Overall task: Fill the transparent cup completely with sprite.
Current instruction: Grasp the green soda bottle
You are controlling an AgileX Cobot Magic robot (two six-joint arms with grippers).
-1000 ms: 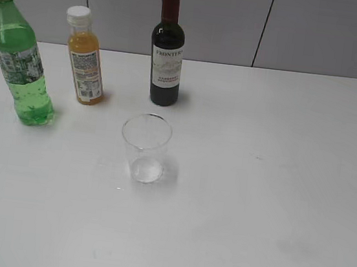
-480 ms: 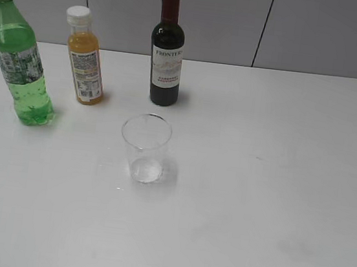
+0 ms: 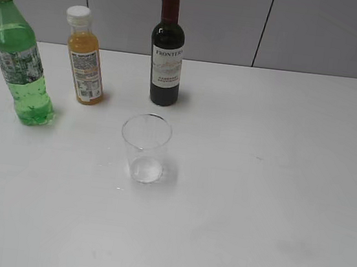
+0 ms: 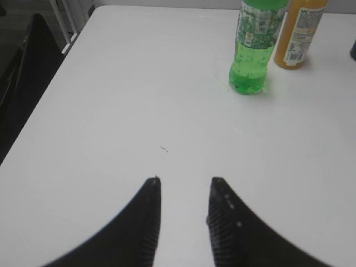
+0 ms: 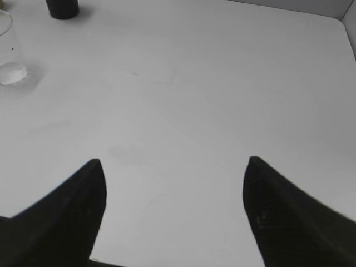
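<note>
The left gripper (image 4: 184, 181) hovers over bare white table (image 3: 255, 201), its two dark ribbed fingers (image 4: 147, 222) parted by a narrow gap with nothing between them. The right gripper (image 5: 175, 161) also hangs over bare tabletop, its two dark fingers (image 5: 75, 206) spread wide apart and holding nothing. Neither gripper touches any object, and neither appears in the exterior view.

The transparent cup (image 3: 145, 147) stands upright on the table and serves as the reference point here. It is a clear tapered tumbler with a thick base, and it looks empty. In the right wrist view the cup (image 5: 8, 50) sits at the far left edge, well apart from the right gripper.

Behind the cup and to its far left stands the green bottle (image 3: 20, 55), upright and with a green cap on. It holds the sprite (image 3: 32, 104), a clear fizzy liquid that fills the lower part of the bottle and looks green through the plastic. A white and green label wraps its middle. In the left wrist view the green bottle (image 4: 253, 47) stands well beyond the left gripper.

Behind the cup and to its left, just beside the green bottle, stands an orange juice bottle (image 3: 87, 57) with a white cap. Directly behind the cup stands a dark wine bottle (image 3: 167, 47) with a red foil top. A grey panelled wall (image 3: 308, 32) rises behind the table.
</note>
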